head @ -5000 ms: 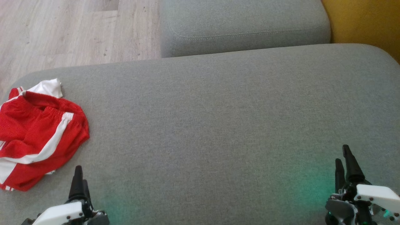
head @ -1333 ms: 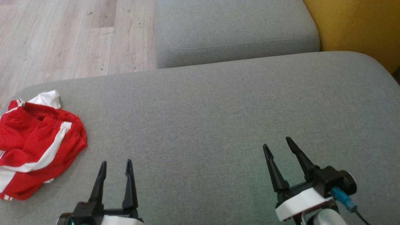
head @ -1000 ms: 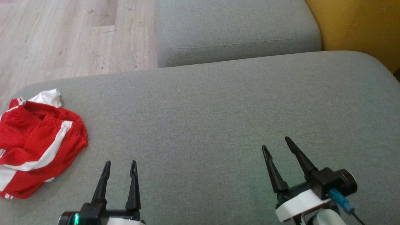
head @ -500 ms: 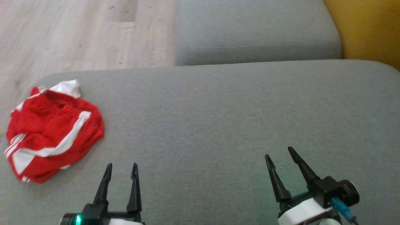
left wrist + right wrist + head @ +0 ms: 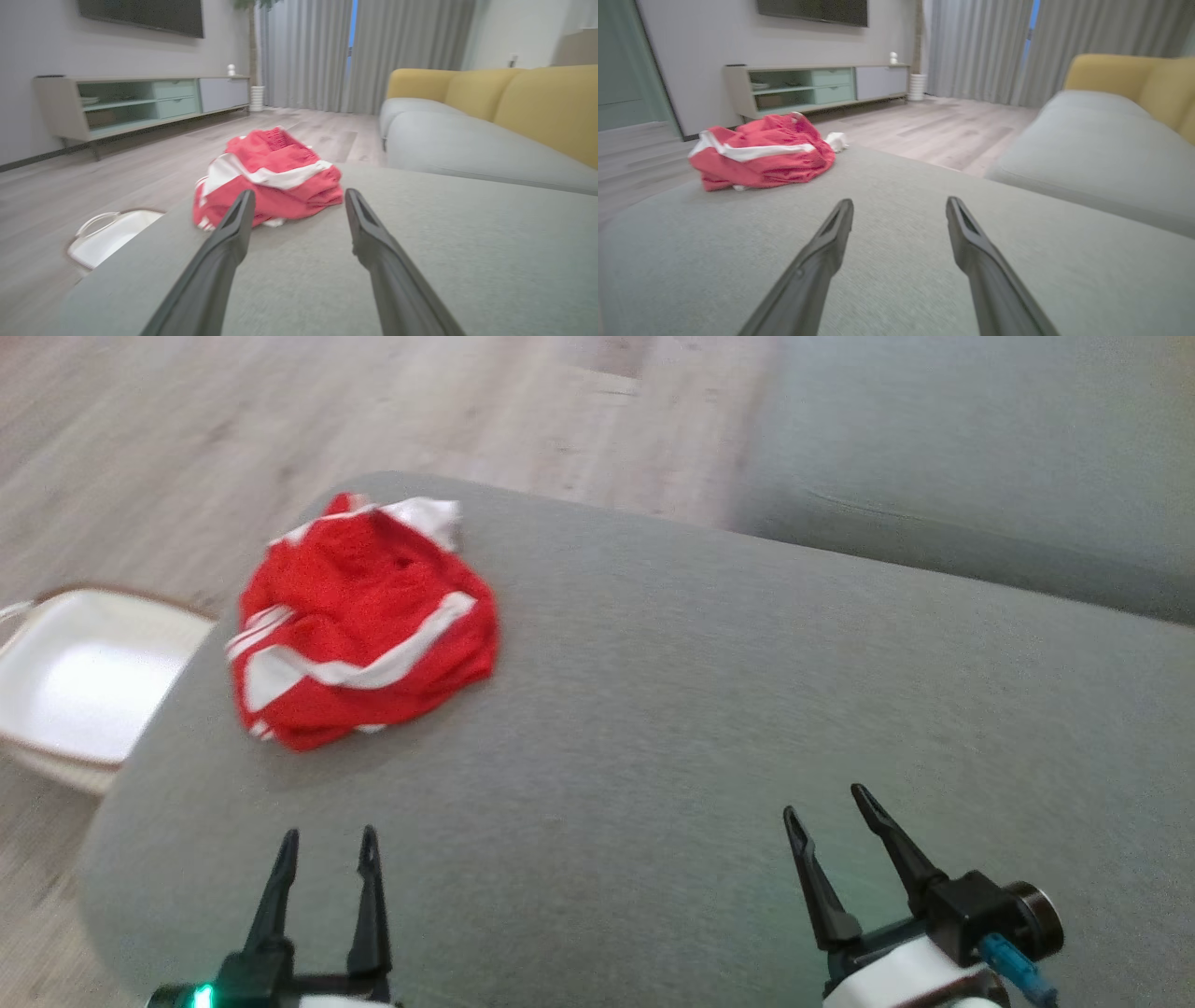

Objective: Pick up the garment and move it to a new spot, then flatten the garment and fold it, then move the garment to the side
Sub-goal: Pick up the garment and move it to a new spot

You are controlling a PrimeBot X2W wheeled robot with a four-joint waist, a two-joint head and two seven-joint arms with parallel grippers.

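View swung left; garment (image 5: 364, 625) seemingly bunched; left end effector (image 5: 329, 833), right end effector (image 5: 824, 801) gape.

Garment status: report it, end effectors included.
Left end effector open, empty. Right end effector open, empty. Garment crumpled on grey cushion, far left corner, untouched. Path to it unobstructed.

Soft even daylight, motion blur across all views, faint shadows, wide-angle stretching at wrist-view edges
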